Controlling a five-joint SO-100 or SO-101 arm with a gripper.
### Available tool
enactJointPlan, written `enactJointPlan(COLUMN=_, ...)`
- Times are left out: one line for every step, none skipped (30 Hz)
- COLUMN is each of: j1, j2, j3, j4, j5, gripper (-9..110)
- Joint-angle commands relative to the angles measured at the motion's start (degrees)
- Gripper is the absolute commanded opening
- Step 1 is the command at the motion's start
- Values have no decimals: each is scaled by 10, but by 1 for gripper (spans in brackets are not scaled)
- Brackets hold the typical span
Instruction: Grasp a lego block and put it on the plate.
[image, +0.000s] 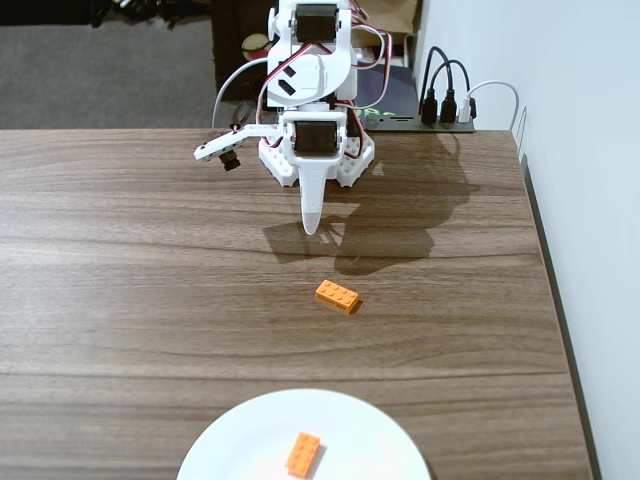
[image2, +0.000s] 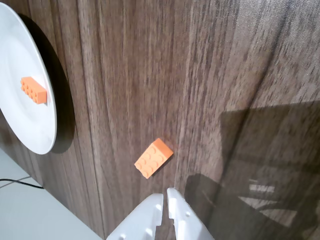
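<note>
Gripper (image2: 165, 196) clenched, empty, above open table (image: 120, 300); one brick (image: 337, 295) loose, another (image: 303, 454) on plate (image: 230, 445) near front edge.

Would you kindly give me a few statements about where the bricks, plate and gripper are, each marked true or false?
1. One orange brick lies on the white plate. True.
2. A second orange brick lies on the wooden table, apart from the plate. True.
3. The gripper is holding a brick. False: in the wrist view its fingers are nearly together with nothing between them, and the table brick lies just beyond the tips.
4. Both bricks are blue. False: both are orange.
5. The plate is stacked on top of the table brick. False: they lie apart, with bare wood between them.
</note>
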Motion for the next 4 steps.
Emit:
enactJointPlan(j1=-3, j2=-3, j3=-3, j4=3, j5=-1, gripper=0)
enactJointPlan(j1=-3, j2=-3, j3=-3, j4=3, j5=-1, gripper=0)
enactJointPlan(j1=-3, j2=-3, j3=-3, j4=3, j5=-1, gripper=0)
enactJointPlan(j1=-3, j2=-3, j3=-3, j4=3, j5=-1, gripper=0)
